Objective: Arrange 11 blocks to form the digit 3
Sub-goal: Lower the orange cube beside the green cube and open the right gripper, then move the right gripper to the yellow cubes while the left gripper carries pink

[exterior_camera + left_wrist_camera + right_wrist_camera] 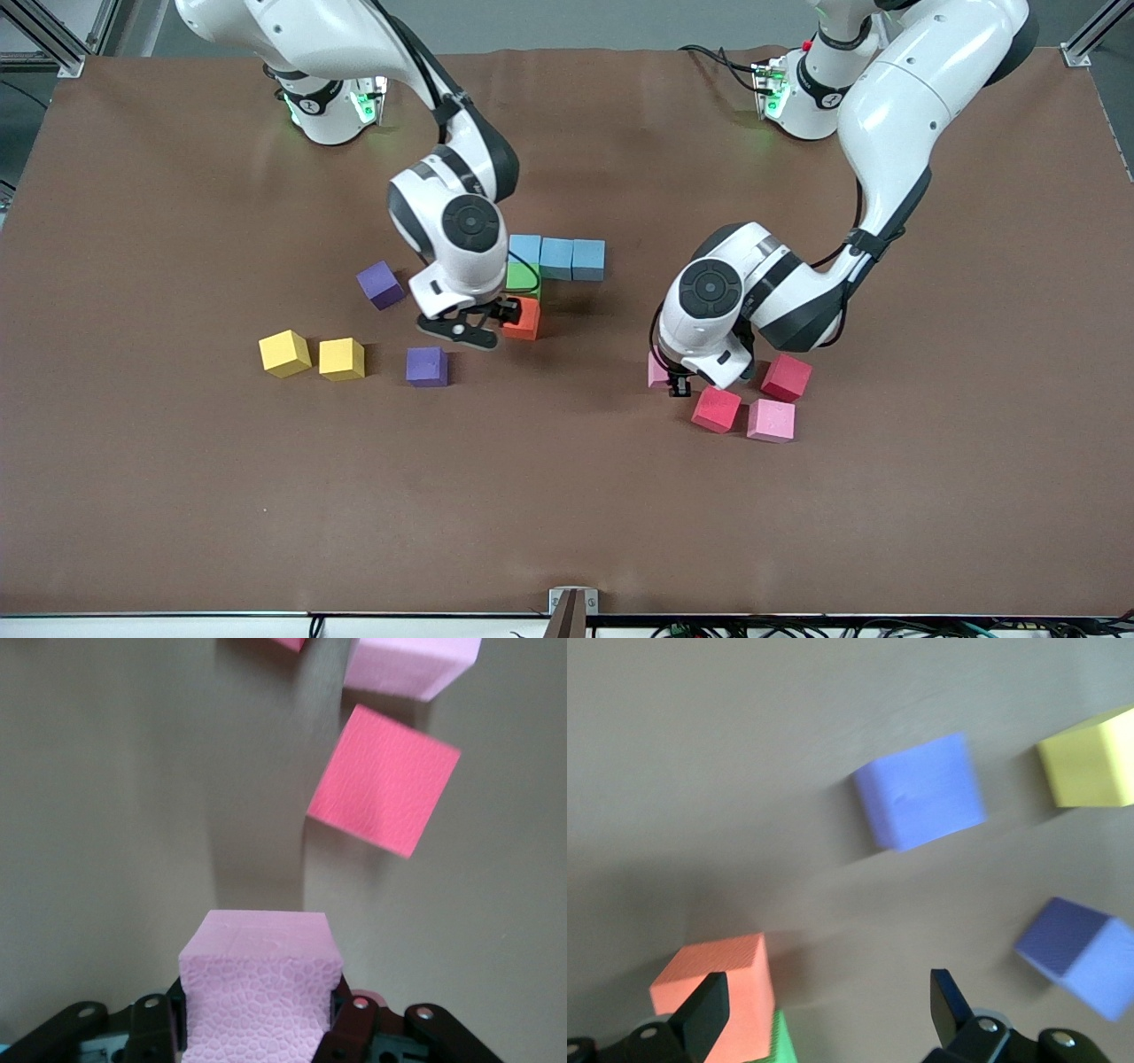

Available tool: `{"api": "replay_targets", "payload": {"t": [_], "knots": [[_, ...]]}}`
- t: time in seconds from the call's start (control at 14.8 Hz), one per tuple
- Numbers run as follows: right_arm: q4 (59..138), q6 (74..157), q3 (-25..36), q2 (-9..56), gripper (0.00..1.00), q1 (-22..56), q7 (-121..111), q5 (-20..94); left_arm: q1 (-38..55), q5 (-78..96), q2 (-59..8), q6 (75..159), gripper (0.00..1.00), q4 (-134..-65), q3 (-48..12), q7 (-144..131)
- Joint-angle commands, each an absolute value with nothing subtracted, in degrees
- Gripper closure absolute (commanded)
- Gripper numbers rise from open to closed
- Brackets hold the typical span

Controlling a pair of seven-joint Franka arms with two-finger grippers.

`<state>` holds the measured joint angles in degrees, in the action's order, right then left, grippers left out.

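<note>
Three light blue blocks [556,258] lie in a row, with a green block [523,279] and an orange block [523,319] in a column nearer the front camera. My right gripper [485,321] [826,992] hangs open and empty beside the orange block [718,983]. Two purple blocks [381,284] [427,366] lie loose toward the right arm's end. My left gripper [666,377] [259,1014] is shut on a pink block [257,948], low over the table. Beside it lie two red blocks [786,377] [716,408] and another pink block [771,420].
Two yellow cubes [284,353] [342,359] sit side by side toward the right arm's end, next to the nearer purple block. The brown table [567,514] is bare along the strip nearest the front camera.
</note>
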<state>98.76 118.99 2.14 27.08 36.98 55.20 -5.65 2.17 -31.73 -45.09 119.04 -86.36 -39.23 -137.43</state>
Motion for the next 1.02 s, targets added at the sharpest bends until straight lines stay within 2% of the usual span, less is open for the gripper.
{"api": "replay_targets", "payload": {"t": [0.0,0.2,0.41,0.68,0.95], "knots": [[100.1,118.0,1.2,24.3,0.00,35.2,57.1,-5.5,4.1,-30.8,-46.2,118.7,0.59,-84.9,-39.0,-137.9],[100.1,117.6,1.3,23.0,0.00,35.0,57.0,-4.8,7.5,-30.8,-46.8,118.7,0.59,-83.8,-38.1,-139.6],[100.1,115.0,1.3,21.4,0.00,33.8,56.3,-4.7,12.3,-30.6,-46.9,118.7,0.59,-83.6,-34.3,-141.5],[99.8,108.8,1.6,20.7,0.00,33.8,57.0,-5.5,14.9,-30.5,-47.8,118.8,0.59,-83.6,-34.1,-142.7],[98.4,108.4,1.4,20.3,0.00,31.7,53.4,-4.8,17.6,-30.6,-48.4,119.1,0.59,-83.0,-34.1,-143.1]]}}
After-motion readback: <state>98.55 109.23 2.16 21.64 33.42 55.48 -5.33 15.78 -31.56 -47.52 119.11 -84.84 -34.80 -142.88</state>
